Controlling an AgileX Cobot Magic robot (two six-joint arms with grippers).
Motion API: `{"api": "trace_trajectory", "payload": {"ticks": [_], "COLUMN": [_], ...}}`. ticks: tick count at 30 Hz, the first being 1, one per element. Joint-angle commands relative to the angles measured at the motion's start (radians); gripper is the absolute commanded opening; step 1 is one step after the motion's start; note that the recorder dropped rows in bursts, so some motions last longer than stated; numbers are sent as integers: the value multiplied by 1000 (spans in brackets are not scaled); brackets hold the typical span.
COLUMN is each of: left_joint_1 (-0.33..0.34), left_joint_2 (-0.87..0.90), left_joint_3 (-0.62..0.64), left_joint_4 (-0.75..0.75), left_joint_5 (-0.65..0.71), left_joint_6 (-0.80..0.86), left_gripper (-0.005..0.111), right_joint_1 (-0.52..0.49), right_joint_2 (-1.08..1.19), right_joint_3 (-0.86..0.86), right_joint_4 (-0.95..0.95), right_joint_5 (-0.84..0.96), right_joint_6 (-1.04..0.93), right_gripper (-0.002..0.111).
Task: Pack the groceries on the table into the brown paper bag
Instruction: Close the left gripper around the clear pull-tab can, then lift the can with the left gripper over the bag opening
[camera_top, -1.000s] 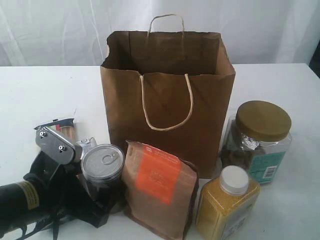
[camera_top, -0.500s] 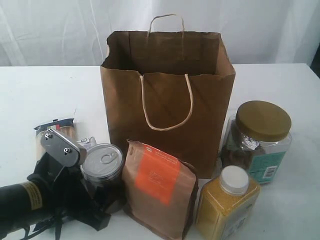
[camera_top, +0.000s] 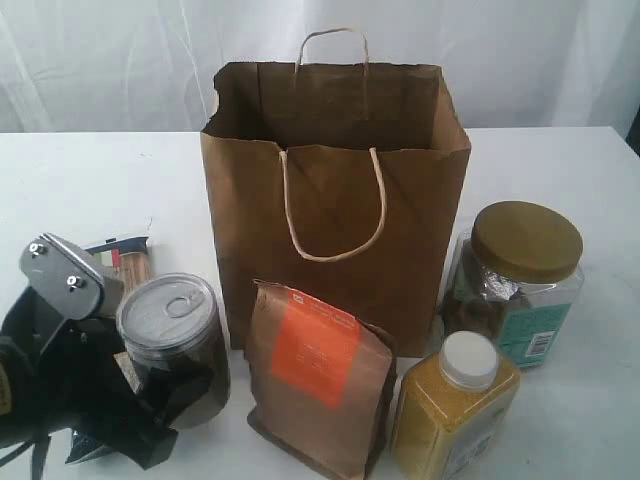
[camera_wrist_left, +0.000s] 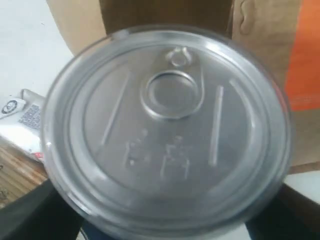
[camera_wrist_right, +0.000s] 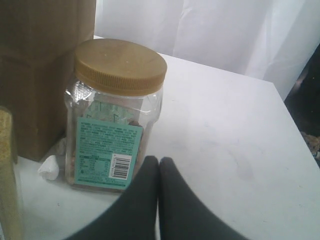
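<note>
Clasping the silver-lidded canister from both sides, the left gripper has its dark fingers set against the can's dark body, at about 8 o'clock from the brown paper bag in the exterior view. Whether the can's base touches the table I cannot tell. The left wrist view shows the lid with a ring pull and faint embossed marks, too soft to read. The right gripper has its two fingers pressed together with nothing between them, well above the tabletop, short of the gold-lidded clear jar.

That jar carries a teal label with fine print and a barcode, none of it legible. The brown pouch with orange label stands at 6 o'clock of the bag; its pale print is too faint to read. The yellow white-capped jar is at 5 o'clock, just beside the pouch, and the gold-lidded jar is at 4 o'clock. The blue spaghetti packet lies at 8 o'clock, behind the held can.

The bag stands upright with its mouth open, one cord handle hanging down its front face, the other standing above the rear rim. Bare tabletop spreads at 9 to 10 o'clock and at 3 o'clock of the bag. The table's far edge meets a white curtain.
</note>
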Motion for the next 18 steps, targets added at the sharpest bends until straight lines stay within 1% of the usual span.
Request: {"api": "trace_trajectory", "payload": {"ticks": [1,4,6,10,14,18], "left_joint_1": [-2,0,0,10,37,40], "left_joint_2": [-147,-236,-295,-367,-372,-324], "left_joint_3": [0,-15,-40,-129,-251,-346], "left_joint_4": [-6,-6,-6,-6,1,39], "left_joint_5": [1,6,36,168,264,277], "left_joint_6": [-6,-6,-2,49,65,112], "left_gripper": [0,0,0,0,0,0], "right_joint_1": [-6,-6,-6,-6,-6,-6], "right_joint_2": [-7,-7,-7,-7,-7,-7], "right_joint_3": [6,6,6,6,6,6], "right_joint_4": [-3,-3,-3,-3,-3,-3], "right_joint_5": [-6,-6,-6,-6,-6,-6], "right_joint_6": [2,2,2,2,2,2], "right_gripper": [0,0,0,0,0,0]}}
